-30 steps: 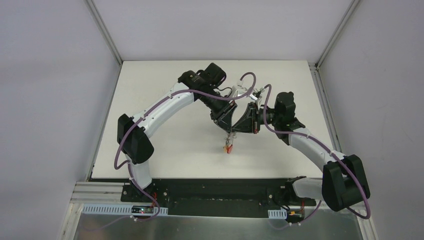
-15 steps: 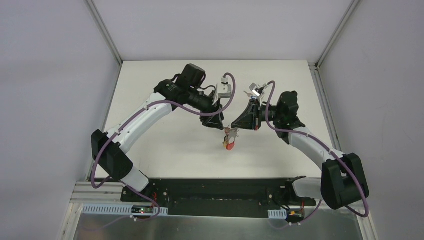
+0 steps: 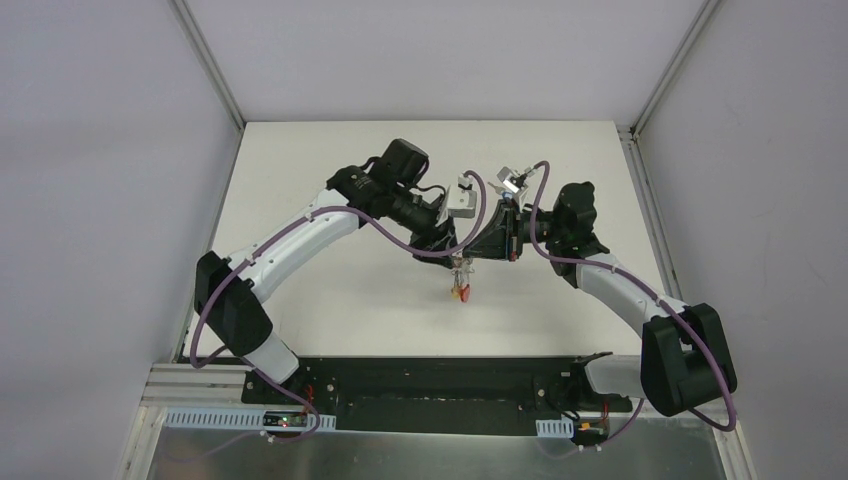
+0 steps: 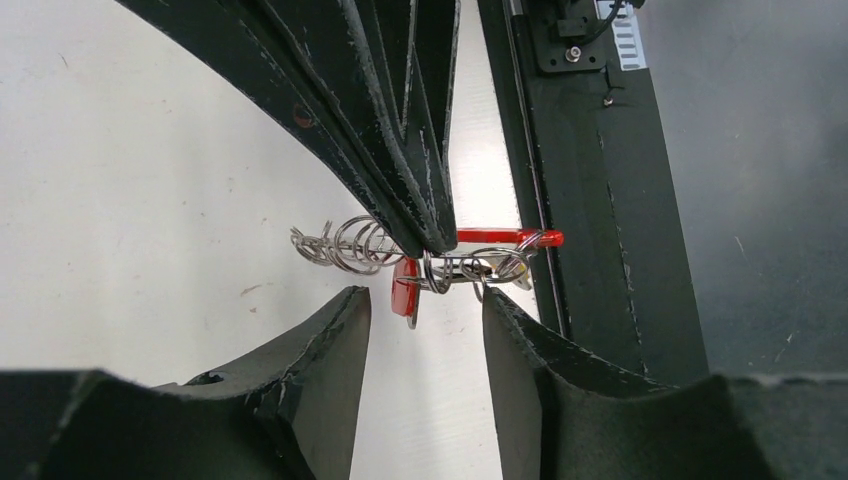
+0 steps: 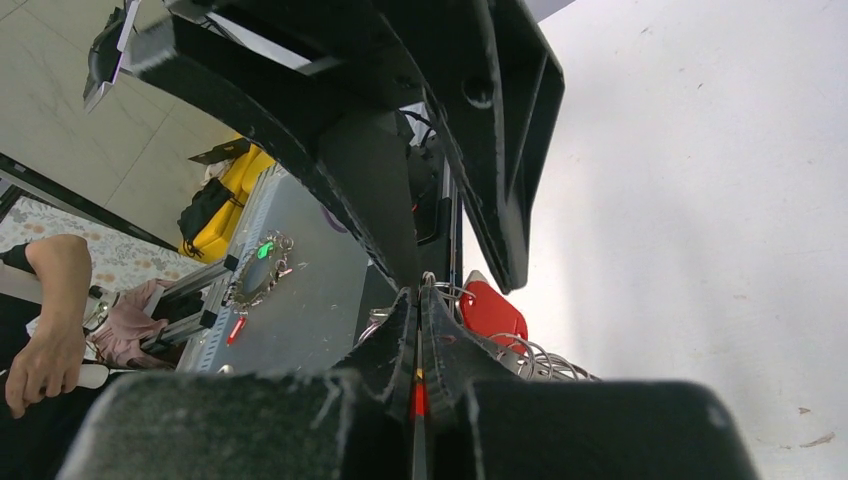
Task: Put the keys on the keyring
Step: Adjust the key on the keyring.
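Top view, left gripper (image 3: 452,254): pointed in from 9 o'clock above the table (image 3: 330,200).
Top view, right gripper (image 3: 472,256): pointed in from 3 o'clock, tip nearly against the left one.
Top view, keyring (image 3: 461,272): hung below both tips, toward 6 o'clock.
Left wrist view, left gripper (image 4: 425,318): spread wide, gripped nothing.
Left wrist view, keyring (image 4: 500,237): sat just beyond the spread fingers at 12 o'clock, long axis from 9 to 3 o'clock, across their gap.
Left wrist view, right gripper (image 4: 432,238): pressed together on the loop near its middle.
Left wrist view, red-tagged key (image 4: 405,292): dangled under the loop.
Right wrist view, right gripper (image 5: 417,320): pinched the keyring's thin metal wire.
Right wrist view, red-tagged key (image 5: 490,310): showed at 3 o'clock of the pinch.
Containers: none seen.
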You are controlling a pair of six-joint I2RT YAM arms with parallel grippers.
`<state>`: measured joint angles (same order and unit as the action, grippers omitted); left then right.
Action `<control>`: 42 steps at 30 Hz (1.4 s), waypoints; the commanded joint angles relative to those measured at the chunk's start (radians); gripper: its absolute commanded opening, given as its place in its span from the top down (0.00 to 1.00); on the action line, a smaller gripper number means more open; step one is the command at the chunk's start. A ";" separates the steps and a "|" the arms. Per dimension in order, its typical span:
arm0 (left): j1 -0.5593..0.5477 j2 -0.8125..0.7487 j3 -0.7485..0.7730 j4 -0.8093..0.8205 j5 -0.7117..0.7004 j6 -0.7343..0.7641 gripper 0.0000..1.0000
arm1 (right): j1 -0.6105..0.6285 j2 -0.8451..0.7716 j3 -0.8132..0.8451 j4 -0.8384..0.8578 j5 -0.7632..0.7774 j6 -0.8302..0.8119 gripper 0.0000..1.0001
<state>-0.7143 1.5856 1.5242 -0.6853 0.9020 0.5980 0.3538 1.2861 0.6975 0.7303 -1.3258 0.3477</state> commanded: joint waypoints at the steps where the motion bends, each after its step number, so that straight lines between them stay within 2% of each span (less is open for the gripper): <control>1: -0.011 0.015 -0.005 0.003 -0.006 0.046 0.56 | -0.004 -0.009 0.025 0.072 -0.031 0.007 1.00; 6: -0.017 0.026 -0.010 0.000 -0.019 0.038 0.66 | -0.004 -0.010 0.025 0.072 -0.030 0.007 1.00; 10: -0.022 0.042 -0.007 -0.010 -0.023 0.034 0.82 | -0.006 -0.010 0.027 0.072 -0.028 0.008 1.00; 13: -0.023 0.053 -0.006 -0.023 -0.014 0.026 0.98 | -0.010 -0.019 0.022 0.072 -0.013 0.007 1.00; 14: -0.023 0.056 -0.007 -0.027 -0.011 0.019 1.00 | -0.012 -0.021 0.021 0.072 -0.005 0.007 1.00; 21: -0.027 0.061 -0.011 -0.018 0.026 -0.122 1.00 | -0.025 -0.032 0.006 0.070 0.042 -0.002 1.00; 28: -0.027 0.048 -0.049 0.111 0.075 -0.317 1.00 | -0.024 -0.031 -0.007 0.070 0.059 -0.016 1.00; 31: -0.027 0.054 -0.040 0.119 0.068 -0.343 1.00 | -0.027 -0.032 -0.008 0.070 0.058 -0.016 1.00; 39: 0.002 0.025 -0.033 0.098 -0.001 -0.302 0.73 | -0.030 -0.031 -0.008 0.070 0.013 -0.026 1.00; 42: 0.013 0.008 -0.027 0.091 -0.019 -0.280 0.69 | -0.031 -0.024 -0.005 0.070 -0.005 -0.030 1.00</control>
<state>-0.7212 1.6382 1.4780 -0.6075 0.9031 0.2970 0.3283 1.2831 0.6785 0.7311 -1.2911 0.3374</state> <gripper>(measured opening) 0.291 0.006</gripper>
